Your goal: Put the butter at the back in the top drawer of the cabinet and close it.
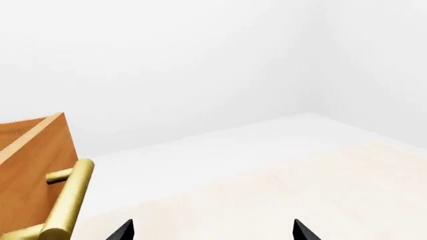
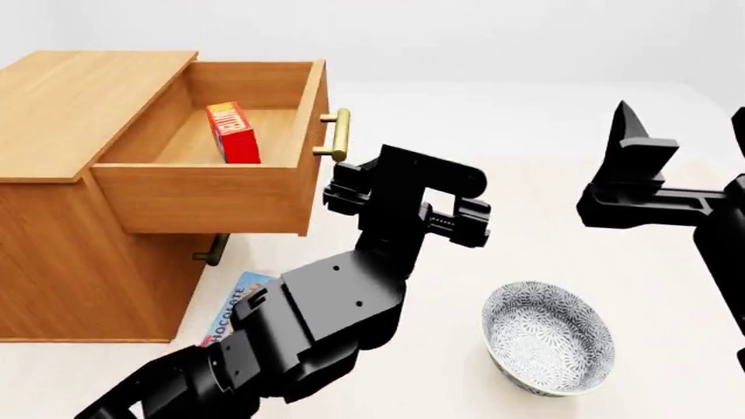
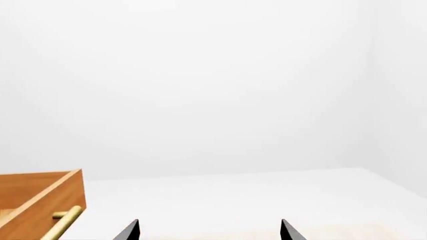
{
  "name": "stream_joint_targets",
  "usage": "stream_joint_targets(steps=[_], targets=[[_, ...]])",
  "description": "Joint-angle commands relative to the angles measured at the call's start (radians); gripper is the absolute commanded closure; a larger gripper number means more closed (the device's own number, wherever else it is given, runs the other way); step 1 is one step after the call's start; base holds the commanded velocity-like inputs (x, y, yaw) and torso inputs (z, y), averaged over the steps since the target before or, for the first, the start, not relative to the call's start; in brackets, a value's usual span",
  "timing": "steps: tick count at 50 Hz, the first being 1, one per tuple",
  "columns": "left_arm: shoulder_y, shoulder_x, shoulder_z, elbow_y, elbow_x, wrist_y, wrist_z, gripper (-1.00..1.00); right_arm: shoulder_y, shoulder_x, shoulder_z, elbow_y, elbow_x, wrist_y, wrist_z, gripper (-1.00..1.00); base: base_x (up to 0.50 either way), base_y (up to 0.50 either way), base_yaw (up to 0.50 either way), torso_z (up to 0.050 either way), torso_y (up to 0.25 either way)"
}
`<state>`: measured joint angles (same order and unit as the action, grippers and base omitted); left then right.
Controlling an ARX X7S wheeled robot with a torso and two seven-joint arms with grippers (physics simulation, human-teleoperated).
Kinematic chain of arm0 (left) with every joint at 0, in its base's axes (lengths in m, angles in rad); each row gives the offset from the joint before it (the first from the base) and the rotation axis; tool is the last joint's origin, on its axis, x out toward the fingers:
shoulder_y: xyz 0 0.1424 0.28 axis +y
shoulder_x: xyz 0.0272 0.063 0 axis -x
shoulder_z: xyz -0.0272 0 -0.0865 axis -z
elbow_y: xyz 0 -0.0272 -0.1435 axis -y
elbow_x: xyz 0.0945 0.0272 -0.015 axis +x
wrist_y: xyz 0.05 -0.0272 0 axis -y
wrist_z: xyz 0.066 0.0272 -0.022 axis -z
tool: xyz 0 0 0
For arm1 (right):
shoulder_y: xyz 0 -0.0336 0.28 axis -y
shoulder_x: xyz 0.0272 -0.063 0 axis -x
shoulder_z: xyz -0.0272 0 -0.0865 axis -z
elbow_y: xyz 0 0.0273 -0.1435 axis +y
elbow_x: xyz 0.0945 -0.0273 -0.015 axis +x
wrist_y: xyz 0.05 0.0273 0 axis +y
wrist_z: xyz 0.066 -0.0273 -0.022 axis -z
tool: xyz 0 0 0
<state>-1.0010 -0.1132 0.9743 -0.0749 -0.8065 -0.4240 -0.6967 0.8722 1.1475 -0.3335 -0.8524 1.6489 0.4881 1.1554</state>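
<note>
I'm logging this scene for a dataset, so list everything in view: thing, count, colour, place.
cabinet: one, light-brown wood, at left.
top drawer: one, light-brown, brass handle, pulled open.
butter: one, red and orange-yellow, standing inside the open drawer.
lower drawer handle: one visible, brass, below the open drawer.
chocolate box: one, blue and brown, on the floor beside the cabinet, partly hidden by the left arm.
bowl: one, white with dark pattern, on the floor at right.
left end effector: one, black, open, empty, near the drawer handle.
right end effector: one, black, open, empty, raised at right.
</note>
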Motion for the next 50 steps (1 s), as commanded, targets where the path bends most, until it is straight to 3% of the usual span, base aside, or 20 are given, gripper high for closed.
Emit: stream_joint_targets(steps=[1, 50], targets=[[-0.001, -0.031, -0.031, -0.131, 0.015, 0.066, 0.054, -1.00, -0.013, 0.003, 0.003, 0.000, -0.010, -0.001, -0.006, -1.00, 0.00, 0.00, 0.00, 0.000, 0.000], [-0.008, -0.287, -0.114, -0.221, 0.006, 0.134, 0.180, -1.00, 0.100, -0.112, -0.073, 0.007, -0.003, 0.087, 0.062, -1.00, 0.00, 0.00, 0.00, 0.000, 0.000]])
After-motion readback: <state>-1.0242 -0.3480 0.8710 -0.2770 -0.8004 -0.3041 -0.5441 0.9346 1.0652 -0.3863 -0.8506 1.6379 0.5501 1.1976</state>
